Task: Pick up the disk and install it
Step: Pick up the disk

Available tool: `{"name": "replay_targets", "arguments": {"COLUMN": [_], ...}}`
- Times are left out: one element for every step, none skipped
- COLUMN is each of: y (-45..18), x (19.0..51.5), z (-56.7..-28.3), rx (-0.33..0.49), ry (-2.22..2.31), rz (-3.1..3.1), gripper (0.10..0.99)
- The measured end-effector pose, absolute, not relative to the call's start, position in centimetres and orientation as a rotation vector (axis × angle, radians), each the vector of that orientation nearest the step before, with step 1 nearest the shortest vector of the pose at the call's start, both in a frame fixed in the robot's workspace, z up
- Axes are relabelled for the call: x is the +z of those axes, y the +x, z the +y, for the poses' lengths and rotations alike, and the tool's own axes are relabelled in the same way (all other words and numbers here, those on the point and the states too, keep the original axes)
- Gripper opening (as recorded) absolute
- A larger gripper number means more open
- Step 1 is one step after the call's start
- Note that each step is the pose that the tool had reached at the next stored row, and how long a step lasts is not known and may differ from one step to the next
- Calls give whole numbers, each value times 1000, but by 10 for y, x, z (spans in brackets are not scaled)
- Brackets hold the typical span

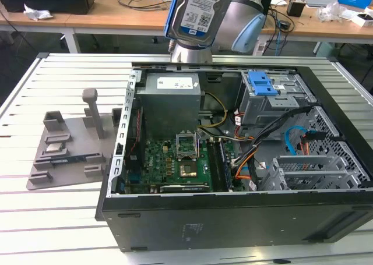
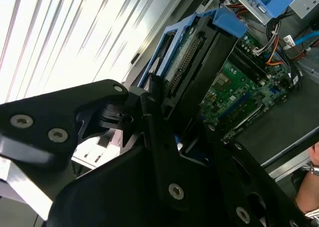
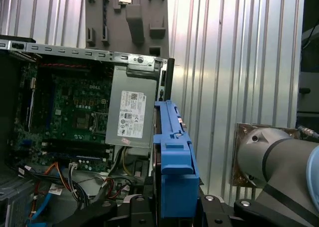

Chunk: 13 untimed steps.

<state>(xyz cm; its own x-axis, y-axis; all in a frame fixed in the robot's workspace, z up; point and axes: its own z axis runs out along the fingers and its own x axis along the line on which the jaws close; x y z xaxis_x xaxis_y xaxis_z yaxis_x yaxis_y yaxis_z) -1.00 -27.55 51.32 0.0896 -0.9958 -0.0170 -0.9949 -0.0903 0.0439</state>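
disk (image 1: 195,11) is in the air, clamped in the end effector (image 2: 159,101), hanging over the back edge of the open case (image 1: 116,177), roughly above the power supply (image 1: 172,99). fingers (image 2: 154,137) are closed on the blue carrier at one end, and the second wrist view shows the underside with its row of connector pins

my read of the step: carrying it over to the drive cage (image 1: 274,105) and lining up. nothing seated yet

notes for doing it well:
- grip is on the plastic carrier near one end, so most of the disk hangs out past the fingers. I'd expect it to pivot if it clips anything, so go slow, no sharp wrist moves
- the cage is on the exterior view's right of the power supply, with the blue latch plate (image 1: 261,83) on top. orange and black cables (image 1: 274,140) run just beside it, a likely snag. come in from above, don't sweep low over the motherboard (image 1: 175,160)
- square the carrier to the cage before any push, a skewed plastic carrier will likely jam
- can't tell which slot is free or which way the connector must face, so confirm that first
- grey fixture plate (image 1: 64,142) on the surface (image 1: 35,230) is right beside the case, out of the path
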Motion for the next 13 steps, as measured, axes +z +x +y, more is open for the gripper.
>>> {"name": "replay_targets", "arguments": {"y": [-8, -5, -3, 4, 8, 15, 18, 20, 24, 27, 29, 32, 34], "x": [513, 513, 513, 513, 513, 513, 513, 513, 513, 513, 513, 513, 513], "z": [-275, -275, -275, -275, -275, -275, -275, -275, -275, -275, -275, -275, -275], "rx": [-66, -66, -66, -66, -66, -66, -66, -66, -66, -66, -66, -66, -66], "ry": [2304, 2303, 2303, 2303, 2303, 2303, 2303, 2303, 2303, 2303, 2303, 2303, 2303], "rz": [-2104, -2105, -2105, -2104, -2104, -2104, -2104, -2104, -2104, -2104, -2104, -2104, -2104], "gripper": [365, 365, 365, 365, 365, 365, 365, 365, 365, 365, 365, 365, 365]}}
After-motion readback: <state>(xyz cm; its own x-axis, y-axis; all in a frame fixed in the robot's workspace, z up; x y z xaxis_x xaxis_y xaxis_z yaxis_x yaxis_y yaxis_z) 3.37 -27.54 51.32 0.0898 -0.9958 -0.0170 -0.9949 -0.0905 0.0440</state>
